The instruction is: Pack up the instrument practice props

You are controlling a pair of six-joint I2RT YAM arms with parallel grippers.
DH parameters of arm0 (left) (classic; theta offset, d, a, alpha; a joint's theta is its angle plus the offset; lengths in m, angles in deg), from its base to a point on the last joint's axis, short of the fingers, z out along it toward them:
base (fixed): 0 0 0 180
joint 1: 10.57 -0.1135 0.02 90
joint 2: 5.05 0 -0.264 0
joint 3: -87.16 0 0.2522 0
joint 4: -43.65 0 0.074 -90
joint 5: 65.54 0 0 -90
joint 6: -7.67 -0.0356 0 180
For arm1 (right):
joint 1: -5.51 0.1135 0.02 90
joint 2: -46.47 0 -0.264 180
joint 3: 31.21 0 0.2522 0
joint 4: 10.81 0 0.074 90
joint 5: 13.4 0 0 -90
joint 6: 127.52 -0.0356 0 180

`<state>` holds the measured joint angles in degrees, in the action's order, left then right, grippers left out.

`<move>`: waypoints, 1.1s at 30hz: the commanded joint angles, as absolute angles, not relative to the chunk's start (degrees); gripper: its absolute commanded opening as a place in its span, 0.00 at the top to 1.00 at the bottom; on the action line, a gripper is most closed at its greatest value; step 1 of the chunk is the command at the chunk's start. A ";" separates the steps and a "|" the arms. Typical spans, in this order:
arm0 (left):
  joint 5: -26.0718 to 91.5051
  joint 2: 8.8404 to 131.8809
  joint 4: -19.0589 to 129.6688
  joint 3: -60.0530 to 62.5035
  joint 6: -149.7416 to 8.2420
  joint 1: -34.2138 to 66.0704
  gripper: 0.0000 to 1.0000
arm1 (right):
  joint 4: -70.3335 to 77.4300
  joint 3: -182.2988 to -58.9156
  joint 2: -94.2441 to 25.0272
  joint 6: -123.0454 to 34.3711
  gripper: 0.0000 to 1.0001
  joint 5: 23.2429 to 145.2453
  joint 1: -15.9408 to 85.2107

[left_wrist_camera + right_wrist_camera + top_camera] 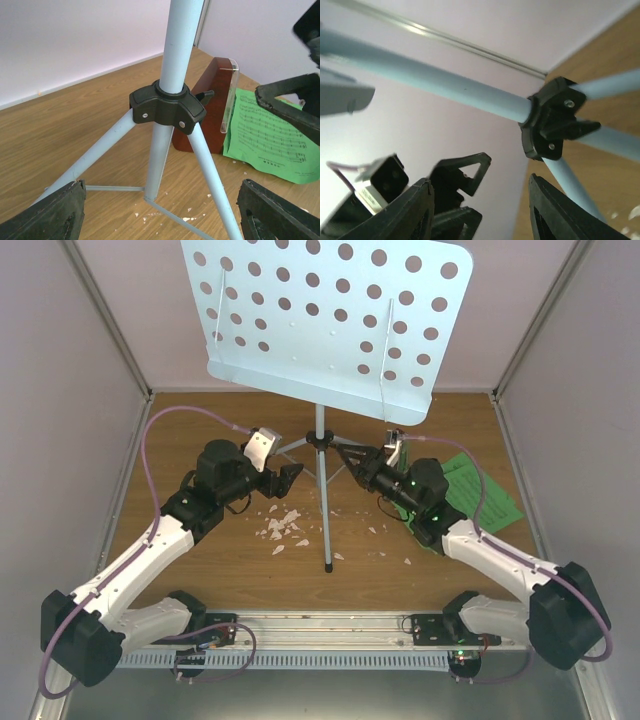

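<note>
From above, the music stand [325, 320] stands upright, and the black hub [320, 440] where its pole [319, 420] meets the tripod legs [325, 510] is the spot to watch. The left gripper [292, 474] sits just left of the hub and the right gripper [350, 458] just right of it, both pointing in. The right looks a shade nearer. Green sheet music [492, 498] lies flat well right of the hub, with crumbs [282, 526] in front.

Left wrist view: fingers [50, 215] spread wide and holding nothing, the hub [167, 107] dead ahead and above them, the pole running straight up. The metronome [207, 105] stands just behind, beside the sheet.

Right wrist view: fingers [560, 210] parted and empty too, with the hub [550, 120] just beyond the tips. A grip on the hub's knob to turn it looks the likely call.
</note>
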<state>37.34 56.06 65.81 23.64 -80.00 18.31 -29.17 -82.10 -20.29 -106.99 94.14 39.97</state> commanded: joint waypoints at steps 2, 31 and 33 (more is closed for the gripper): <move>37.70 54.81 63.74 22.85 -80.58 18.52 0.17 | -25.00 -85.50 -23.10 -132.41 0.47 92.79 40.40; 38.15 54.10 63.73 22.86 -80.49 18.54 0.17 | -2.48 -100.10 -33.94 -138.03 0.68 91.09 39.17; 38.08 54.10 63.71 22.86 -80.53 18.52 0.17 | -2.51 -100.24 -34.06 -137.88 0.75 91.24 39.17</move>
